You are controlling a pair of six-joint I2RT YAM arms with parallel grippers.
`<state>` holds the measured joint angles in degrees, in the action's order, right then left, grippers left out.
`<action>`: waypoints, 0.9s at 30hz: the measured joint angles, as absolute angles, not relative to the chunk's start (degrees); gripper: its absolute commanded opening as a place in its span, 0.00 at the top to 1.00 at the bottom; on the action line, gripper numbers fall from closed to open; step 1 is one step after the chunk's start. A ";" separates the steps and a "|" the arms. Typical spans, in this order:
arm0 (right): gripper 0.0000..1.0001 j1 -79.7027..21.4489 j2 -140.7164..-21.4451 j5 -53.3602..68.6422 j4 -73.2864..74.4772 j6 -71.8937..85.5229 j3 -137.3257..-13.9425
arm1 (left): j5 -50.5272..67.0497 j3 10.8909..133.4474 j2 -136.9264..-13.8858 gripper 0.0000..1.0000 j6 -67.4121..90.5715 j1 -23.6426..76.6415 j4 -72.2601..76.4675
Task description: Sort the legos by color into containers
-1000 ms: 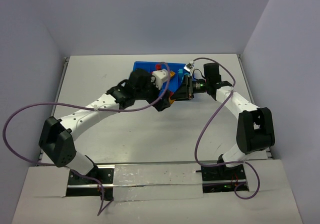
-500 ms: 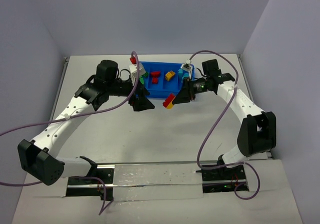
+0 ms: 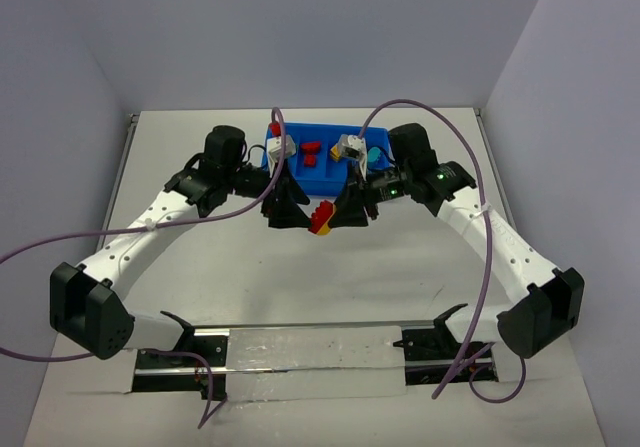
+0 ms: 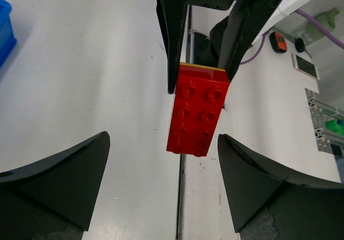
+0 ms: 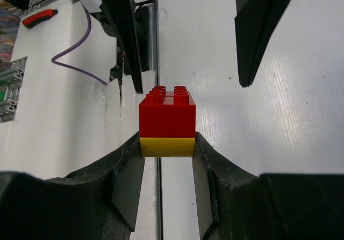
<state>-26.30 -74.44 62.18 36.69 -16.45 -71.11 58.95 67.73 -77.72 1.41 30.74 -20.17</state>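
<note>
A red lego stuck on a yellow one (image 3: 322,217) hangs above the table just in front of the blue tray (image 3: 325,177). My right gripper (image 5: 167,148) is shut on the yellow half (image 5: 167,146), and the red half (image 5: 167,114) sticks out past the fingertips. Facing it, my left gripper (image 4: 164,181) is open. The red brick's (image 4: 197,108) free end reaches just between its fingertips (image 4: 258,175) without touching them. In the top view the left gripper (image 3: 285,207) and right gripper (image 3: 345,212) meet nose to nose. The tray's containers hold a red lego (image 3: 312,151) and a teal one (image 3: 374,155).
Purple cables (image 3: 120,212) loop off both arms over the table. The metal rail (image 3: 310,342) with the arm bases runs along the near edge. Off the table, an orange-handled tool (image 4: 277,41) and a phone (image 4: 305,65) lie on a bench.
The right gripper has carried the red-yellow pair left and forward from over the tray. The left arm has swung off the tray to face it, its jaws narrowing slightly.
</note>
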 measured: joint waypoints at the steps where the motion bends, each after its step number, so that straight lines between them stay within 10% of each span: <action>1: 1.00 -26.86 -73.90 61.73 36.40 -16.49 -71.12 | 59.49 67.31 -77.73 0.10 1.76 30.74 -19.51; 19: 1.00 -30.39 -73.87 56.79 36.49 -16.62 -71.13 | 66.57 66.74 -79.63 0.21 6.00 32.18 -12.49; 27: 1.00 -30.50 -73.88 56.73 36.57 -16.62 -71.26 | 65.64 66.74 -80.61 0.51 5.35 32.92 -12.58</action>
<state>-30.50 -73.88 56.73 36.57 -16.62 -71.26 65.64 66.74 -80.61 5.35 32.92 -12.58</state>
